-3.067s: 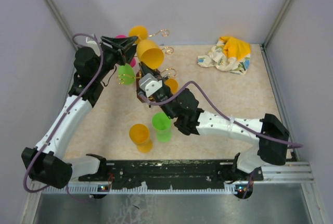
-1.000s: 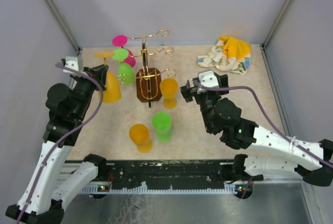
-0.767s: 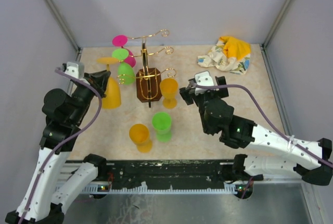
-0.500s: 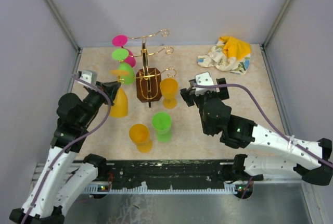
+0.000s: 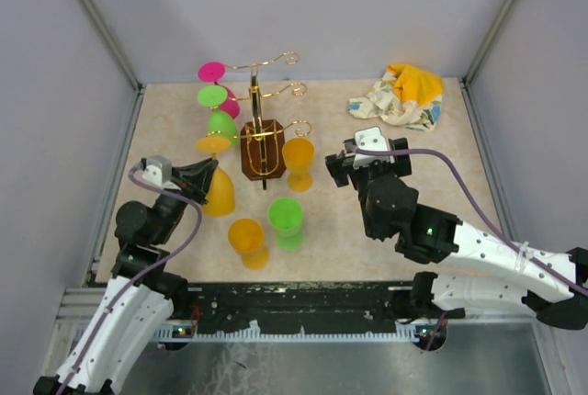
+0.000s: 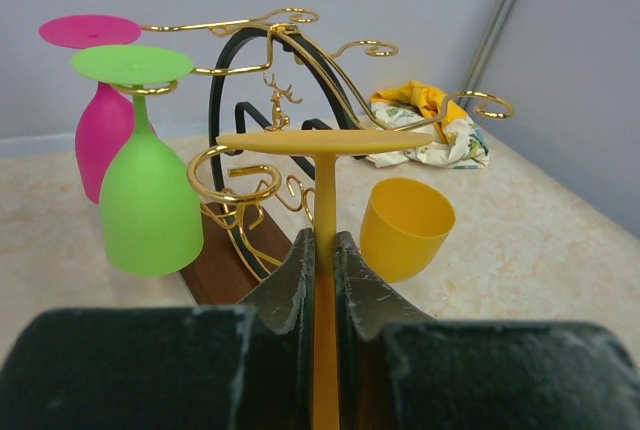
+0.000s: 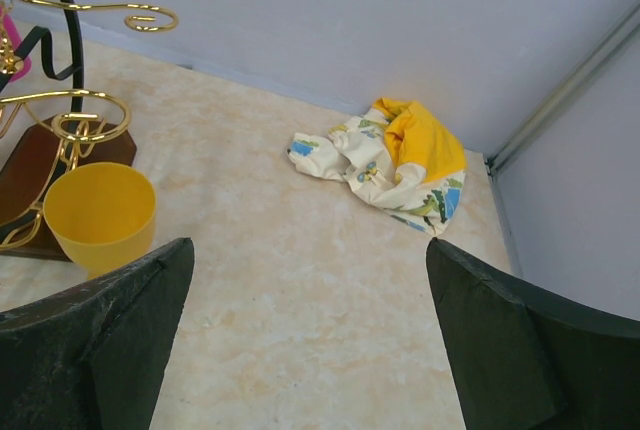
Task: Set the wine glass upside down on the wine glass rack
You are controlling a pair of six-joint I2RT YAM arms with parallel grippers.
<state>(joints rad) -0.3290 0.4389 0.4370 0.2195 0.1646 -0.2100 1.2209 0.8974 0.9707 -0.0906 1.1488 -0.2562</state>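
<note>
My left gripper (image 5: 200, 175) is shut on the stem of an orange wine glass (image 5: 219, 196) held upside down, its foot (image 5: 213, 144) on top. In the left wrist view the stem (image 6: 325, 205) stands pinched between my fingers (image 6: 292, 275), level with the curled hooks. The wine glass rack (image 5: 261, 152) is gold wire on a dark wooden base and stands just right of the held glass. A pink glass (image 6: 100, 125) and a green glass (image 6: 150, 205) hang from it upside down. My right gripper (image 5: 370, 152) is open and holds nothing, to the right of the rack.
A yellow glass (image 5: 299, 163) stands upright by the rack's base. A green glass (image 5: 286, 220) and an orange one (image 5: 246, 239) stand nearer the front. A crumpled cloth (image 5: 400, 96) lies at the back right. Grey walls close in both sides and the back.
My left arm has drawn back toward the front, carrying the orange glass from the rack's left side to its front left. The right gripper has opened and moved away to the right.
</note>
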